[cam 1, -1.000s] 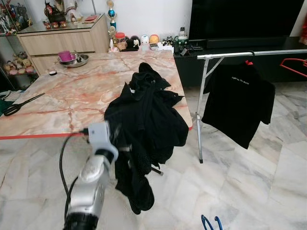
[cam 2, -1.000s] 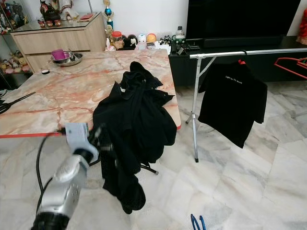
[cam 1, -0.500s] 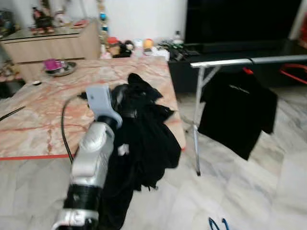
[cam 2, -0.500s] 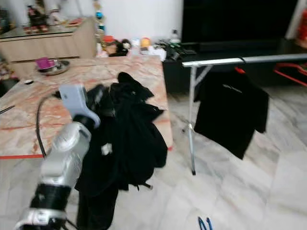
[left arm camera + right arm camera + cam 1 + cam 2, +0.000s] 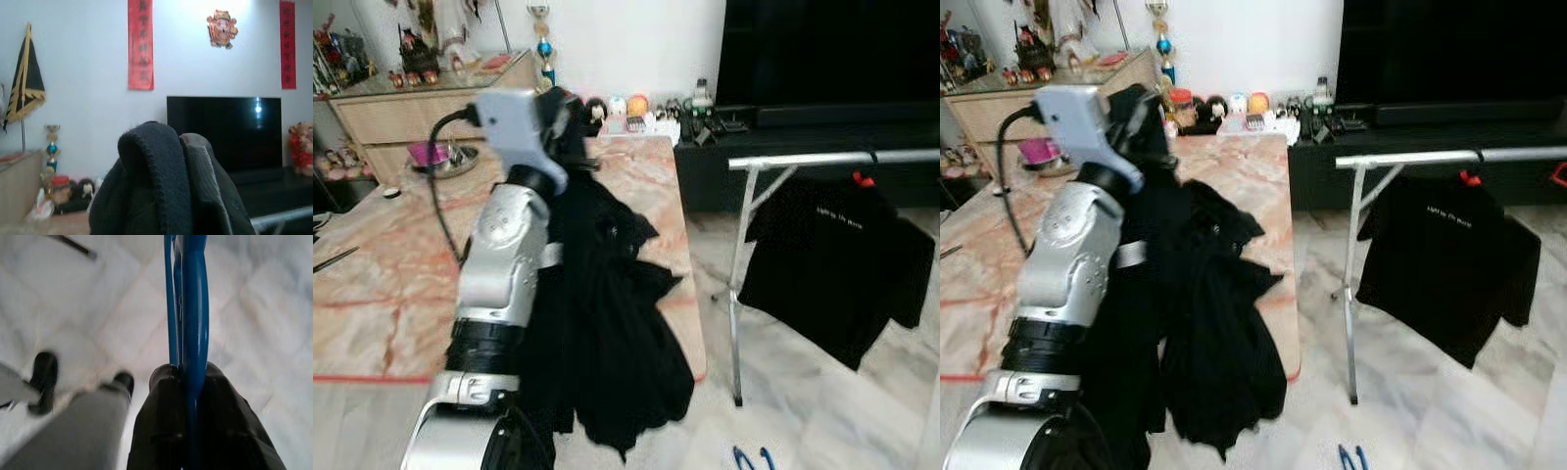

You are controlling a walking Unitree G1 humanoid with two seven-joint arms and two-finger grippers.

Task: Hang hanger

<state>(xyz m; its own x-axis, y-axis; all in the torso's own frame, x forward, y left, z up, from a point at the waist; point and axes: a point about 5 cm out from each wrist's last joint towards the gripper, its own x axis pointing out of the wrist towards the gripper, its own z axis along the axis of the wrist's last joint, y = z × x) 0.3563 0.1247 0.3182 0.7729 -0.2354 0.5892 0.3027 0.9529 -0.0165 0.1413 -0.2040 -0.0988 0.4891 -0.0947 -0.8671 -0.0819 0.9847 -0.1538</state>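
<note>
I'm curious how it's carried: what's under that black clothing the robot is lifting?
The clothing hangs from the raised left end effector, whose fingers are mostly covered. Below it lies the marble table; the table part beneath the cloth is hidden.

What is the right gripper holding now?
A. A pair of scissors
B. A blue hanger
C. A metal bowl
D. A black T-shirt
B: in the right wrist view the right gripper is shut on the blue hanger, above the pale floor tiles.

Marble table (image 5: 372, 284) seen beneath the raised left gripper (image 5: 570, 110); black clothing pile (image 5: 607, 323) draped over its near edge below the gripper, metal bowl (image 5: 440, 162) lying beyond, far side.
</note>
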